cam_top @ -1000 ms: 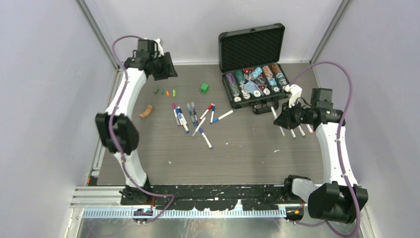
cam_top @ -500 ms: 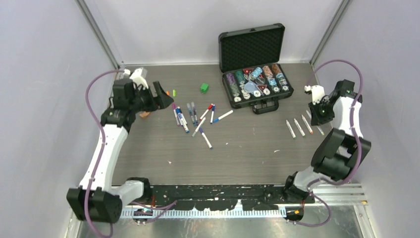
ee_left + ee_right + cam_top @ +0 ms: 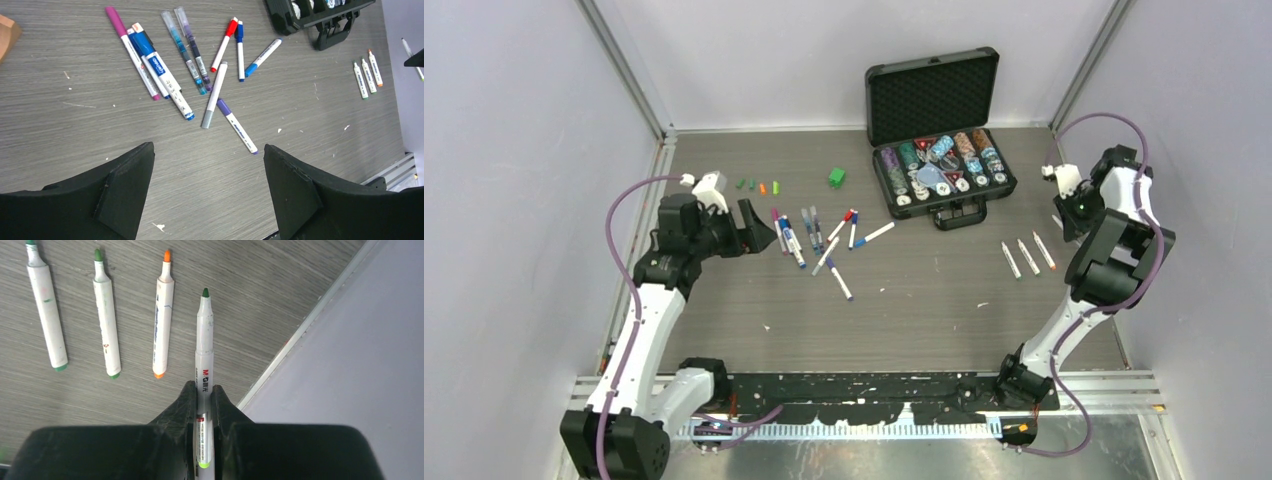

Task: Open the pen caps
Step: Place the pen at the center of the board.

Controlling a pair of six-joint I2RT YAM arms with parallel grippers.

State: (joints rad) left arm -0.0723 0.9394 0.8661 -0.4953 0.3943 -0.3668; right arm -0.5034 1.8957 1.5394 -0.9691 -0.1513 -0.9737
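Right gripper (image 3: pixel 203 390) clamped on a white-barrelled plastic marker (image 3: pixel 204 330), its green tip bare, at the right edge of the grey wood-grain tabletop (image 3: pixel 904 300). Just beside it we count three uncapped white markers (image 3: pixel 106 325) in a row. Left gripper (image 3: pixel 207 150) spread wide, holding nothing, above the loose pile of capped slim pens (image 3: pixel 200 80) mid-tabletop. Four small coloured plastic caps (image 3: pixel 757 186) lie toward the far-left corner. We judge well under half done: about ten pens remain.

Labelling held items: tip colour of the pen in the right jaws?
Green tip on the pen; best in right wrist view.
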